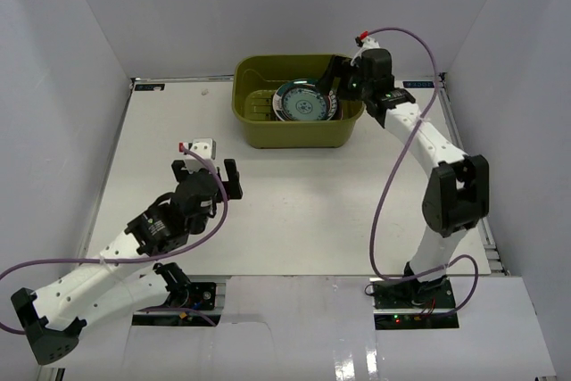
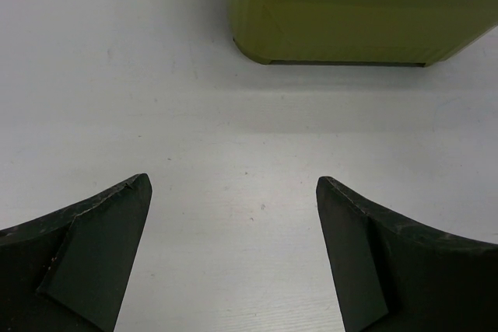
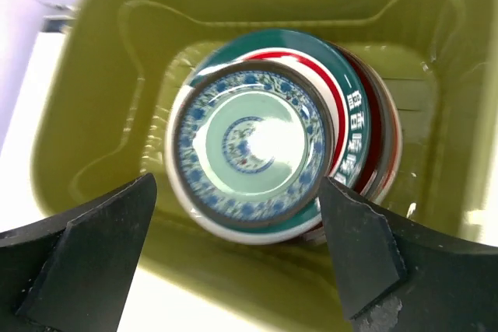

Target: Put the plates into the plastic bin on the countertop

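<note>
The olive-green plastic bin point(image 1: 268, 128) stands at the back of the white countertop point(image 1: 294, 211). A stack of plates point(image 1: 306, 103) lies inside it, a small teal and blue patterned plate point(image 3: 247, 145) on top, with teal, red and white rims under it. My right gripper point(image 1: 340, 78) is open and empty, hovering over the bin's right rim above the stack; it also shows in the right wrist view point(image 3: 237, 207). My left gripper point(image 1: 206, 169) is open and empty, high over bare countertop in front and left of the bin point(image 2: 358, 21); it also shows in the left wrist view point(image 2: 233, 192).
White walls border the countertop on the left, back and right. The right arm's purple cable point(image 1: 393, 176) loops over the right half of the table. The left arm's cable point(image 1: 210, 220) curls beside its wrist.
</note>
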Robot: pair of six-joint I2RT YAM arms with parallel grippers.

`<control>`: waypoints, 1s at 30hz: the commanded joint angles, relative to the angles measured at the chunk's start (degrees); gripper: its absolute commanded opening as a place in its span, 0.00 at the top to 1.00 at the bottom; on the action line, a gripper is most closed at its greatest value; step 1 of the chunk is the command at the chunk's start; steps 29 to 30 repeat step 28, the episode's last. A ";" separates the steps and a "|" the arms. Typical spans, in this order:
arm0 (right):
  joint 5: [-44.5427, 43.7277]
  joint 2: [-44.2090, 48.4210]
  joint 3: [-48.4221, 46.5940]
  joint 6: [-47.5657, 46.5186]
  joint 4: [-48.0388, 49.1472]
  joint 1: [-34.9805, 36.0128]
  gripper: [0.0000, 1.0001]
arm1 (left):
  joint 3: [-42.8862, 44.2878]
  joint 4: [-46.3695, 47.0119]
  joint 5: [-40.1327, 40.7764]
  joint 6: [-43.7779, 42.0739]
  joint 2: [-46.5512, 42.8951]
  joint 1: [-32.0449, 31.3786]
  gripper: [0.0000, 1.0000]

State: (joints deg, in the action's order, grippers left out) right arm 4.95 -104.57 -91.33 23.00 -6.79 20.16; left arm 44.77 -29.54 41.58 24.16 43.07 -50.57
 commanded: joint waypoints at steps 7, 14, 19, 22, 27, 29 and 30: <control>1.71 32.47 29.29 -2.35 8.98 0.23 0.10 | 5.85 1.50 -1.94 1.41 -1.85 0.29 0.02; 3.67 69.56 53.53 1.17 5.32 0.23 0.10 | 7.70 1.50 -9.58 1.50 -5.44 0.20 0.02; -1.34 83.55 53.80 0.11 -9.54 0.23 0.10 | 7.00 1.24 -12.31 2.73 -11.77 0.20 0.02; -1.09 87.52 53.28 0.11 -12.54 0.23 0.10 | 6.99 0.01 -15.47 3.96 -15.64 0.20 0.02; 0.76 86.30 45.92 -0.24 -15.10 0.23 0.10 | 8.65 -2.80 -15.92 6.07 -18.28 0.20 0.02; 1.02 85.95 44.58 -0.33 -15.19 0.23 0.10 | 9.36 -3.15 -16.61 5.98 -18.02 0.20 0.02; 1.02 85.95 44.58 -0.33 -15.19 0.23 0.10 | 9.36 -3.15 -16.61 5.98 -18.02 0.20 0.02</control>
